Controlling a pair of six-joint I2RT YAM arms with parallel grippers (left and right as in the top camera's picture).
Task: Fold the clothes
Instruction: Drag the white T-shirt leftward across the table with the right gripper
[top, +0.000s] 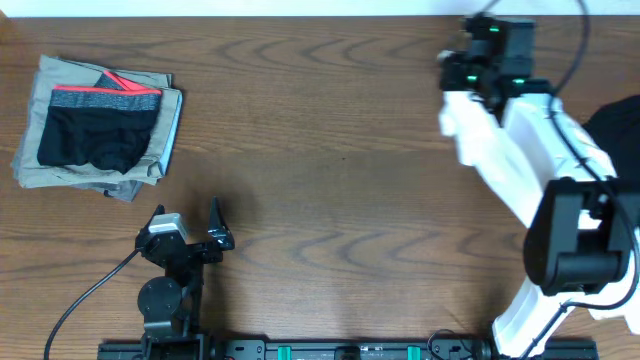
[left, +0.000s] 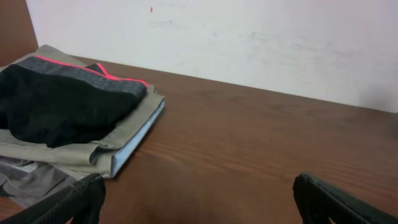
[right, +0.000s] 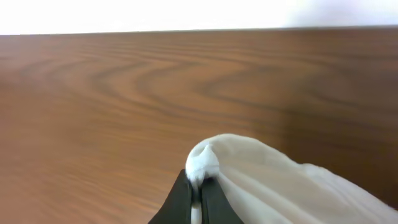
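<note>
While pinched between the pressed-together fingertips of the right gripper (right: 200, 190), held by just 1 small bunched fold: the white T-shirt (right: 273, 177). No 2nd hold on it. From that pinch, trails back and to the right toward the arm, not forward onto the wood. From overhead, reads as a white mass along the right arm at the far right of the table (top: 340, 160), long axis slanting from the far edge down toward the near edge. Cannot tell there where cloth ends and arm begins. Not spread flat anywhere.

Left of the pinch: bare wood across the middle, probably the place to lay the shirt out. So, judged from here, a drag leftward and nearward, with the cloth's length needing to swing off the arm.

Left gripper (top: 188, 225): spread wide, holding nothing, low near the front edge and left of centre. Well apart from the shirt, clearly the farther of the 2. Would have to cross the whole middle to take a 2nd corner. Faces instead toward the folded khaki pieces (left: 124, 146) with the black shorts (left: 56, 106) on top, at the far left, best left alone.

At the right edge, just beside the right arm, a black garment (top: 615, 125), also nearer that arm.
</note>
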